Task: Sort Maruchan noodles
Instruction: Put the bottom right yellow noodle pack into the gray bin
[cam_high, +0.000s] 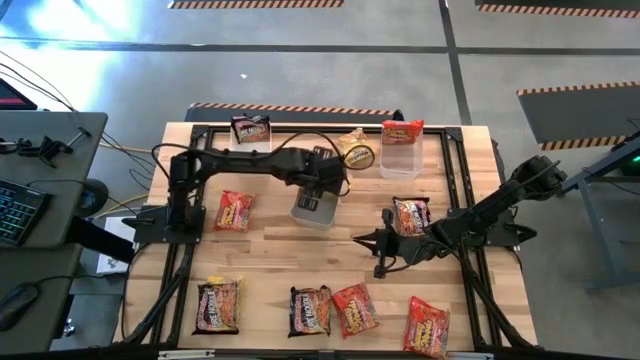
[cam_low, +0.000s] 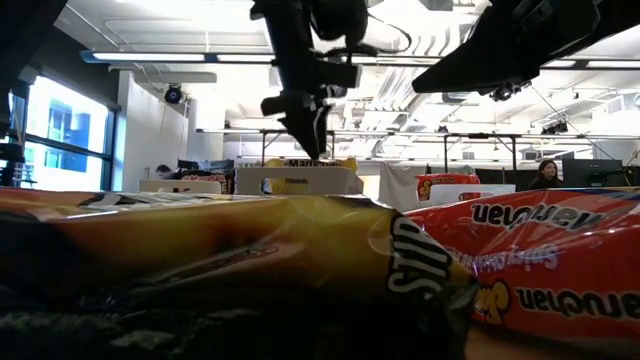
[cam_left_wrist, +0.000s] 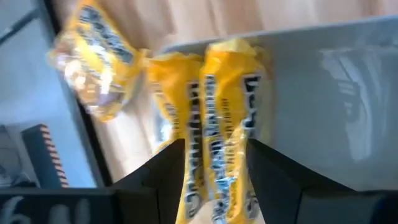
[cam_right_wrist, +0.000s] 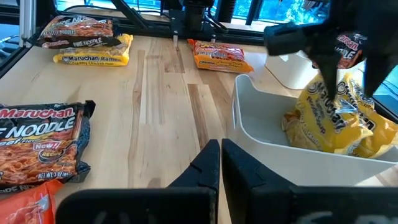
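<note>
My left gripper (cam_high: 322, 190) hangs over a clear bin (cam_high: 312, 210) near the table's middle, pointing steeply down. Its fingers stand apart on either side of the upper end of a yellow Maruchan packet (cam_left_wrist: 217, 143). That packet stands slanted in the bin (cam_right_wrist: 261, 124), with its lower end inside against another yellow packet (cam_left_wrist: 166, 106). A further yellow packet (cam_high: 355, 148) lies on the table beyond the bin. My right gripper (cam_high: 383, 246) waits shut at the right, touching nothing; its shut fingers (cam_right_wrist: 221, 165) point toward the bin. My left gripper has its two fingers (cam_left_wrist: 165, 177) beside the long edges of the yellow packet's upper end (cam_left_wrist: 214, 180), coming from above and slanting down. I cannot tell whether the fingers touch it. The packet's lower part rests in the bin (cam_right_wrist: 336, 121).
At the far edge stand a bin with a dark packet (cam_high: 250, 128) and a bin with a red packet (cam_high: 402, 132). Red packets (cam_high: 233, 210) (cam_high: 412, 215) (cam_high: 355, 308) and dark ones (cam_high: 218, 305) (cam_high: 310, 310) lie scattered; bare wood lies between them.
</note>
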